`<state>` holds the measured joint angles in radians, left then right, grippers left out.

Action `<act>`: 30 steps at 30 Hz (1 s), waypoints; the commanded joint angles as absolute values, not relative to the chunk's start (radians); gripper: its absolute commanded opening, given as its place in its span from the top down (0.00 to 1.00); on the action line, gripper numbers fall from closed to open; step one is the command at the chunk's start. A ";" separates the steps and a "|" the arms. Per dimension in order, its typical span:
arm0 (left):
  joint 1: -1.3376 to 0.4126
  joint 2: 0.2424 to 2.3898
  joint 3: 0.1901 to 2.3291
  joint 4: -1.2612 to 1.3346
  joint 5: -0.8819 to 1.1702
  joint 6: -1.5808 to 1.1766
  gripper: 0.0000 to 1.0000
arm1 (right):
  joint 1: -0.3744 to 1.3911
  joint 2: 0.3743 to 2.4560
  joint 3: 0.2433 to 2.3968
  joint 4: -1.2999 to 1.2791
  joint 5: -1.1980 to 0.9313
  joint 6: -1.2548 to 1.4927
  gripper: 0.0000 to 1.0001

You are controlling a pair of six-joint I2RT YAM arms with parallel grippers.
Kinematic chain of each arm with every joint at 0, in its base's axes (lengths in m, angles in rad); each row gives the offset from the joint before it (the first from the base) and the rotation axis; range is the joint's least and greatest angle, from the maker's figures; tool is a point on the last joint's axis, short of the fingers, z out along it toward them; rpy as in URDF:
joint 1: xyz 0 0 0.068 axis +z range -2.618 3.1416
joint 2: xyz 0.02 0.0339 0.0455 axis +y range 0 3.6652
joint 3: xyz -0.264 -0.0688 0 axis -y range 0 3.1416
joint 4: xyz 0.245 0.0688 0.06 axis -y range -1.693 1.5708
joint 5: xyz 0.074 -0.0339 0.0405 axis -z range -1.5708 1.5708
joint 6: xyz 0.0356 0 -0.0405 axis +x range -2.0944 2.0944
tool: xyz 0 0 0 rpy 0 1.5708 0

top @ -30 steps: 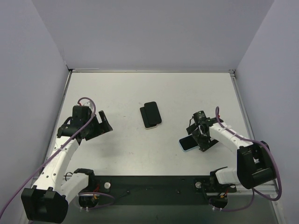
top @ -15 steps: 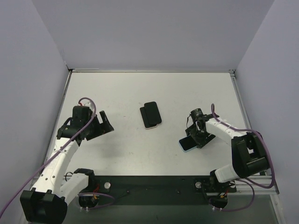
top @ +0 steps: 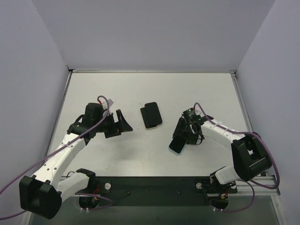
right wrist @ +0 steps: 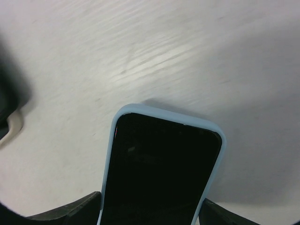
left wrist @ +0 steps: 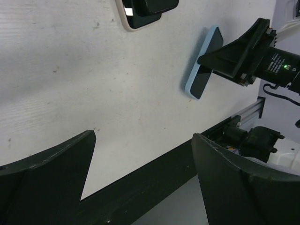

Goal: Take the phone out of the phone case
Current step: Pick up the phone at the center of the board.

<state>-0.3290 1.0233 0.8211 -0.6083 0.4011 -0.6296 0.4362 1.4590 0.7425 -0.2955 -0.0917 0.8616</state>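
A black phone in a light blue case is held in my right gripper, tilted with its far end down toward the table. In the right wrist view the cased phone fills the space between the two fingers, screen toward the camera. It also shows in the left wrist view, clamped by the right gripper. My left gripper is open and empty, left of the phone; its jaws stand wide apart in the left wrist view.
A cream-edged device with a black slab on top lies flat at the table's middle; it also shows in the left wrist view. The black rail runs along the near edge. Grey walls stand on three sides.
My right gripper has swung left with the cased phone and turned it, screen up. My left gripper has moved right, toward the table's middle, still open.
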 commanded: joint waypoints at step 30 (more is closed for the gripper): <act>-0.762 1.460 0.647 0.337 0.511 -1.058 0.23 | 0.652 1.332 0.931 -0.403 -0.207 1.002 1.00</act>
